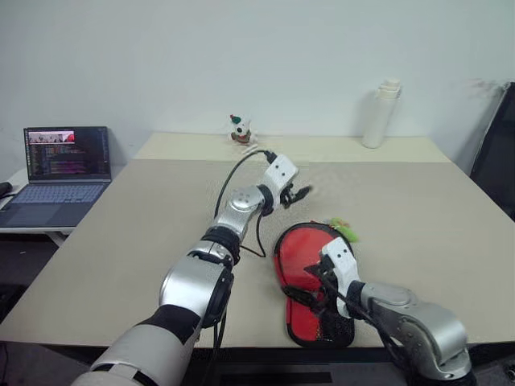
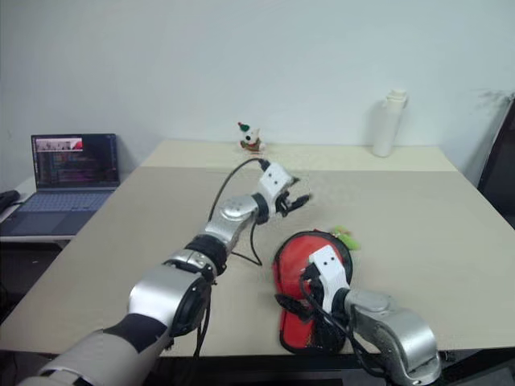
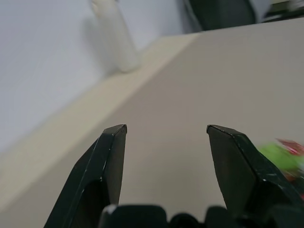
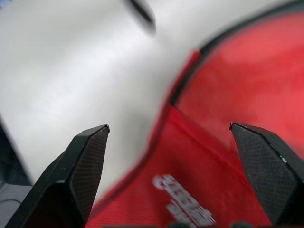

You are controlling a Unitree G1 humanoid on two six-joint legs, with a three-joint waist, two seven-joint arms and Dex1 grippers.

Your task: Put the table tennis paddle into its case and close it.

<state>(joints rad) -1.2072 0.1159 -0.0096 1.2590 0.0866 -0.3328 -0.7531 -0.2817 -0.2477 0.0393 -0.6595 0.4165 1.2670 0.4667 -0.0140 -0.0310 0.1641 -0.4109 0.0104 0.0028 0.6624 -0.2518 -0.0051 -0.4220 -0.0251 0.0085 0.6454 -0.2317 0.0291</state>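
Both pincers empty and spread: left pincer (image 1: 302, 193) aloft, right pincer (image 4: 178, 156) over the open case (image 1: 310, 318); a sloppy grab could just shove it.

Left hand (image 1: 304, 193) raised, right hand (image 4: 168, 142) low (both spread, empty).

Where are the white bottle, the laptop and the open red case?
white bottle (image 1: 381, 114), left eye view, its body.
laptop (image 1: 67, 153), left eye view, its screen.
case (image 1: 299, 249), left eye view, red inner lining.

Matt beige table (image 1: 418, 209). Soft case (image 1: 310, 277) with red cloth lining and black fabric rim. Matt black, finely textured gripper fingers (image 4: 85, 166). Smooth white plastic bottle (image 1: 381, 114).
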